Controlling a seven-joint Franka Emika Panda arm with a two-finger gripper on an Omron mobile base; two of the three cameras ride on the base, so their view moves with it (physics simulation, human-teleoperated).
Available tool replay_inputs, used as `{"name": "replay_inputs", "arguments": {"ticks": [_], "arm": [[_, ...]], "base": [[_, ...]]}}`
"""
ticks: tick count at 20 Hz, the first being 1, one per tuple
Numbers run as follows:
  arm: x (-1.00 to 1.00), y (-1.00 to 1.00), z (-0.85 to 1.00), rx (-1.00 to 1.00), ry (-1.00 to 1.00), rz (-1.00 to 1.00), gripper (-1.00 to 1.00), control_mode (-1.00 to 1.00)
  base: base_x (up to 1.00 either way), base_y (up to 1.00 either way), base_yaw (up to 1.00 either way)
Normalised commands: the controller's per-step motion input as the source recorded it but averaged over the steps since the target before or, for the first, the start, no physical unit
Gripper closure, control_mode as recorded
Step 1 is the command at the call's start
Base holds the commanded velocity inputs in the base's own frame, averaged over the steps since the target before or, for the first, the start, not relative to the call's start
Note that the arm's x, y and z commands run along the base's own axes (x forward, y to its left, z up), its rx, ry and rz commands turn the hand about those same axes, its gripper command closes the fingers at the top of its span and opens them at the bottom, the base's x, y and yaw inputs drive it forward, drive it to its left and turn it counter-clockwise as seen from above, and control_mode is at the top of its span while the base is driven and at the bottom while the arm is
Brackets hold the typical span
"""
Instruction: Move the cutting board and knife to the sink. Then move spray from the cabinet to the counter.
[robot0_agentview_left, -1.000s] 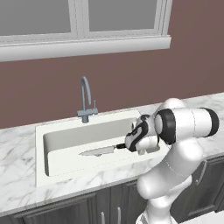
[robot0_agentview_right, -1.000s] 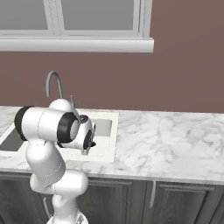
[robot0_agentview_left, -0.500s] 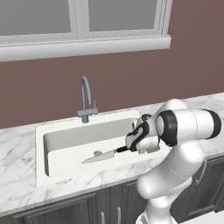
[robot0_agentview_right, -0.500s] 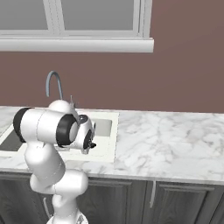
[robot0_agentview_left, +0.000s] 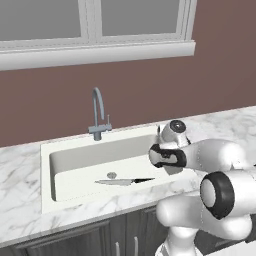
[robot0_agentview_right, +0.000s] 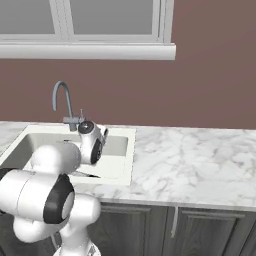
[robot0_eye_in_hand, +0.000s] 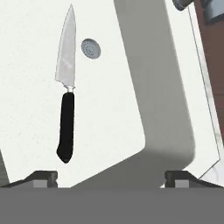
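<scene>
The knife (robot0_eye_in_hand: 65, 100), with a silver blade and a black handle, lies flat on the white floor of the sink (robot0_eye_in_hand: 26, 52), its tip near the drain (robot0_eye_in_hand: 90, 48). From the left base view the knife (robot0_agentview_left: 124, 182) rests just in front of the drain, blade pointing left. My gripper (robot0_eye_in_hand: 111, 177) hangs open above the sink, with its fingertips (robot0_eye_in_hand: 41, 177) far apart and nothing between them. The handle end of the knife lies below and clear of them. The cutting board and the spray are out of view.
A grey curved faucet (robot0_agentview_left: 98, 112) stands at the back rim of the sink (robot0_agentview_left: 47, 165). The white marble counter (robot0_agentview_right: 190, 160) runs on both sides. Dark lower cabinets (robot0_agentview_right: 150, 225) sit under it. A brown wall and a window ledge (robot0_agentview_left: 100, 52) rise behind.
The gripper held the knife over the sink; its jaws have opened and the knife now lies loose on the sink floor. The hand has pulled up and back a little.
</scene>
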Motion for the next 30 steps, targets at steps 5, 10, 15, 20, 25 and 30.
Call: {"name": "replay_inputs", "arguments": {"ticks": [5, 10, 15, 20, 25, 30], "arm": [[-0.56, 0.01, 1.00, 0.08, -0.17, -0.34, -1.00, -1.00], [-0.65, 0.09, 1.00, 0.09, -0.15, -0.54, -1.00, -1.00], [-0.68, 0.00, 1.00, 0.32, -0.07, -0.64, -1.00, -1.00], [-0.71, -0.21, 1.00, 0.54, -0.02, -0.57, -1.00, -1.00], [-0.42, -0.30, 1.00, 0.57, -0.01, -0.29, -1.00, -1.00], [-0.41, -0.43, 0.77, 0.60, -0.08, -0.11, -1.00, -1.00]], "base": [[0.00, 0.00, 0.00], [0.00, 0.00, 0.00], [0.00, 0.00, 0.00], [0.00, 0.00, 0.00], [0.00, 0.00, 0.00], [0.00, 0.00, 0.00]]}}
